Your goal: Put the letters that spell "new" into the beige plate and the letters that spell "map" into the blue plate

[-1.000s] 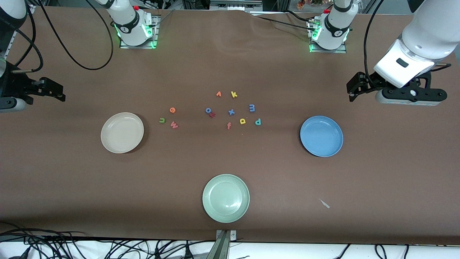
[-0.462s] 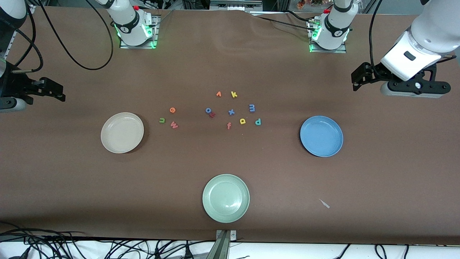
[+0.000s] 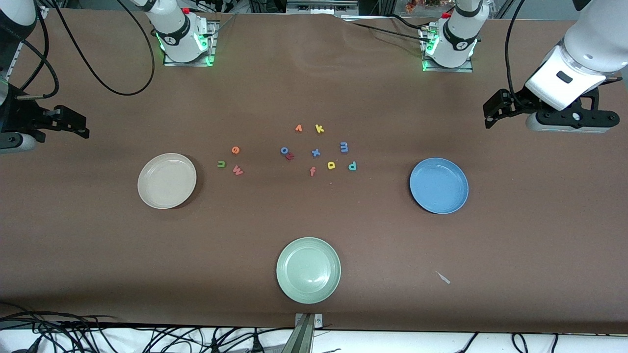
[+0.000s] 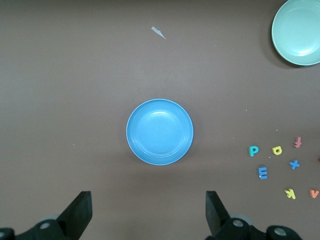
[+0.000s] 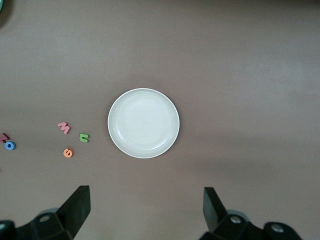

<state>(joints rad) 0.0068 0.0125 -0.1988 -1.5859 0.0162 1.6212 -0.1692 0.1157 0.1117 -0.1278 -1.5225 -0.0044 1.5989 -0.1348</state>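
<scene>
The beige plate (image 3: 167, 180) (image 5: 143, 123) lies toward the right arm's end, with the green n (image 3: 221, 164), orange e (image 3: 235, 150) and pinkish w (image 3: 238, 170) on the table beside it. Near the middle lie the blue m (image 3: 344, 146), yellow a (image 3: 331, 165) and teal p (image 3: 352, 166). The blue plate (image 3: 439, 185) (image 4: 159, 131) lies toward the left arm's end. My left gripper (image 3: 564, 128) (image 4: 148, 215) hangs open and empty above the table by the blue plate. My right gripper (image 3: 12, 142) (image 5: 145, 212) waits open and empty by the beige plate.
A pale green plate (image 3: 308, 269) sits near the table's front edge. Among the middle letters lie a yellow k (image 3: 319, 129), orange v (image 3: 298, 128), blue o (image 3: 284, 150), red z (image 3: 290, 157), blue x (image 3: 316, 152) and orange f (image 3: 312, 171). A small white scrap (image 3: 443, 277) lies nearer the camera than the blue plate.
The left arm's hand has drifted away from the blue plate, toward its end of the table and the robots' side. The right arm, plates and letters have not moved.
</scene>
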